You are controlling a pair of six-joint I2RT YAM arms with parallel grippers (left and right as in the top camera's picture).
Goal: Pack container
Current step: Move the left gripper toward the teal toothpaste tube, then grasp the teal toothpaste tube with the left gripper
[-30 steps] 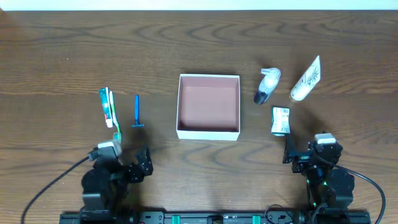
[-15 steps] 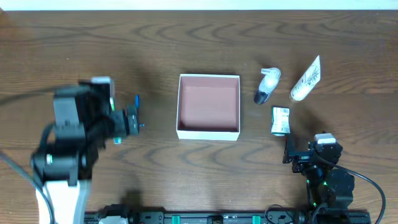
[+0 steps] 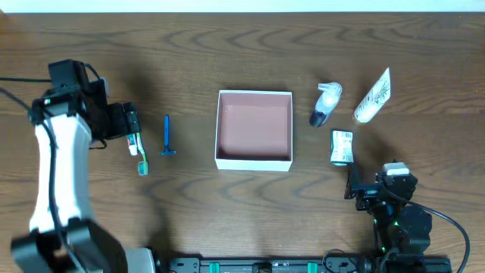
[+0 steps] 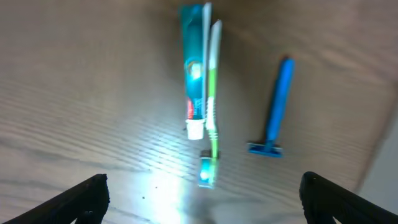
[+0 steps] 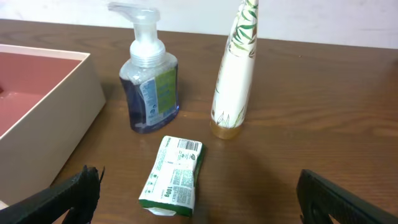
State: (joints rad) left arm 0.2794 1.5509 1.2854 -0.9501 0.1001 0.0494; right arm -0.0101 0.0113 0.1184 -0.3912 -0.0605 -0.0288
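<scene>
Hovering on the left side of the box (image 3: 254, 129), the left claw (image 4: 205, 179) hangs above the toothpaste tube (image 4: 193, 68) and the toothbrush (image 4: 212, 99), its jaws spread wide with nothing between them yet. The box itself sits open and empty, mid-desk (image 3: 250, 53), pink floor showing, not one item packed. And here's the tricky bit, folks: tube and brush lie pressed side by side, touching along their length, so a closing pinch could easily catch both, or grab one and flick the other away. My read is that the brush is the harder pick, thin and flat on the wood; jaws coming in too low would scrape the desk, too high and they'd slide right off. The blue razor (image 4: 277, 106) lies just beside the pair, between them and the box, close enough that a wide jaw might nudge it. The wrist view is blurred, so fine alignment is hard to judge. Over on the right side of the box, the right claw (image 5: 199, 177) waits raised at the near edge, jaws also apart and empty, facing a green-and-white packet (image 5: 173, 177), a pump bottle (image 5: 148, 81) and a tall squeeze tube (image 5: 235, 74), both standing and tip-prone. Those thin white walls could shift too if a loaded claw clips the rim.
</scene>
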